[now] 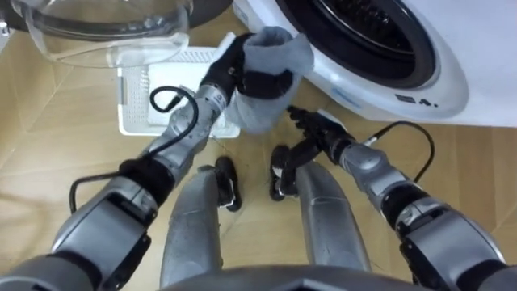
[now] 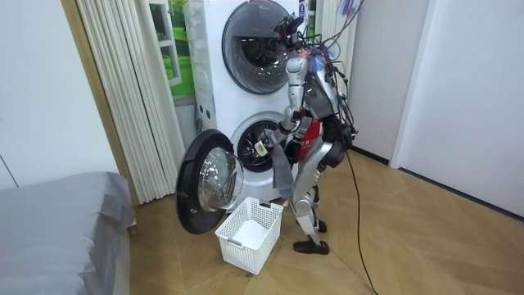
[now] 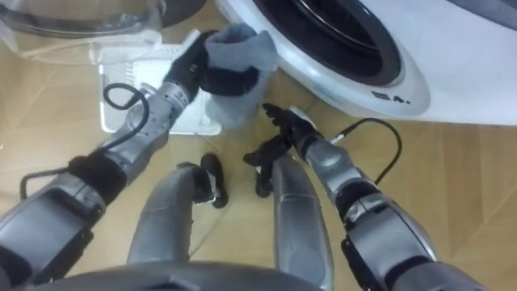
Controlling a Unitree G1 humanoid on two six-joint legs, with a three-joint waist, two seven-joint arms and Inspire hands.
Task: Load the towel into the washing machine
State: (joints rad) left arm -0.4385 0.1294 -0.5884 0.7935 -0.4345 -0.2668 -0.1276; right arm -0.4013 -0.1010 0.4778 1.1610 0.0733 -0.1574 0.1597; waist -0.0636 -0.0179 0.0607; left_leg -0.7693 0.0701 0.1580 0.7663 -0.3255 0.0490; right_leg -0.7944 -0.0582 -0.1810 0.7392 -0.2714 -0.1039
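Note:
A grey towel (image 1: 277, 55) is bunched in my left hand (image 1: 233, 66), whose fingers curl round it, and it hangs down over the basket's edge. The hand holds it just in front of the lower rim of the washing machine's (image 1: 380, 81) round drum opening (image 1: 363, 28). In the room view the towel (image 2: 282, 168) hangs as a long strip before the lower machine (image 2: 246, 135). My right hand (image 1: 317, 124) hovers lower, below the machine's front, with relaxed, spread fingers and nothing in it.
The machine's glass door (image 1: 105, 32) stands swung open at my left. A white plastic basket (image 1: 153, 93) sits on the wooden floor under it. In the room view a second machine (image 2: 254, 37) is stacked above, with a grey bed (image 2: 57, 221) and a curtain (image 2: 123, 90) at the room view's left.

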